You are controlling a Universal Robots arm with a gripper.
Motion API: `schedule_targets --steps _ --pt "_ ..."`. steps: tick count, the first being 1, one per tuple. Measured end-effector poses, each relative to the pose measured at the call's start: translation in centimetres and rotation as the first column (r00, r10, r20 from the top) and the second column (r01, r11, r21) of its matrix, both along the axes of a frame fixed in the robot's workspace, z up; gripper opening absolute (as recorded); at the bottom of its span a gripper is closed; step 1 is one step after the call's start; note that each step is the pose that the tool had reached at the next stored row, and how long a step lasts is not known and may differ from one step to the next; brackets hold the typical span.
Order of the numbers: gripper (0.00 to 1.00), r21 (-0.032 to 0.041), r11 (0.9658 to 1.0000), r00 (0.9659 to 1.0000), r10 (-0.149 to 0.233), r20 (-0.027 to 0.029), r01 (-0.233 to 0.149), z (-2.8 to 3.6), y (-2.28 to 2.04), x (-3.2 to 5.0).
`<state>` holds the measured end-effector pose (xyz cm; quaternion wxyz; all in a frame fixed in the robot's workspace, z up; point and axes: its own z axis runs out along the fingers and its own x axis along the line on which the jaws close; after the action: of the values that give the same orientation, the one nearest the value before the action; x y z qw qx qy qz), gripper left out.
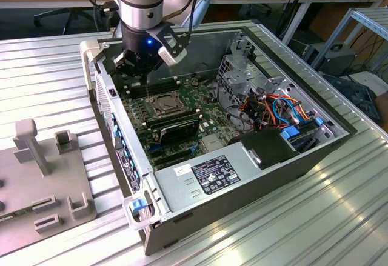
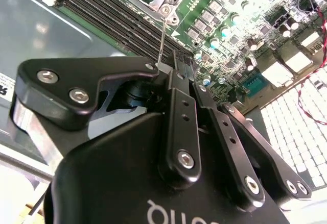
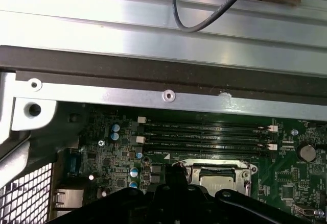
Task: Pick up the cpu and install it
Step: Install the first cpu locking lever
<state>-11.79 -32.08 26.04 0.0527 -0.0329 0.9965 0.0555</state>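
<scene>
The open computer case (image 1: 151,181) lies on its side with the green motherboard (image 1: 206,117) exposed. A silvery square that looks like the cpu (image 3: 217,179) sits inside the metal socket frame (image 1: 160,104), next to the black memory slots (image 3: 204,137). My gripper (image 1: 145,75) hangs just above the slots, at the socket's far edge. In the second wrist view its fingers (image 2: 176,81) are pressed together, and the thin wire socket lever (image 2: 162,35) rises from the board up to my gripper (image 2: 173,63) tips.
A black heatsink block (image 1: 176,129) lies just in front of the socket. The power supply (image 1: 206,175) and bundled coloured cables (image 1: 279,111) fill the case's near and right parts. A grey fixture (image 1: 42,175) stands at the exterior view's left on the ribbed metal table (image 1: 303,217).
</scene>
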Motion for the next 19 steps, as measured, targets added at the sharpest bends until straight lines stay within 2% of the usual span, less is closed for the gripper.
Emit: schedule_targets --steps 5,6,7,8,12,19 --pt "0.11 0.0 1.0 1.0 0.0 0.0 0.0 -0.19 0.0 1.16" --pt "0.11 0.0 1.0 1.0 0.0 0.0 0.0 -0.42 0.0 2.74" --pt "0.11 0.0003 1.0 1.0 0.0 0.0 0.0 -0.72 0.0 2.97" --pt "0.11 0.0161 0.9999 1.0 0.001 -0.0001 -0.001 -1.23 0.0 3.9" --pt "0.11 0.0241 0.9997 1.0 0.003 0.0002 -0.003 -1.43 0.01 4.0" --pt "0.11 0.026 0.9997 1.0 0.003 -0.0001 -0.003 -2.02 0.12 4.53"
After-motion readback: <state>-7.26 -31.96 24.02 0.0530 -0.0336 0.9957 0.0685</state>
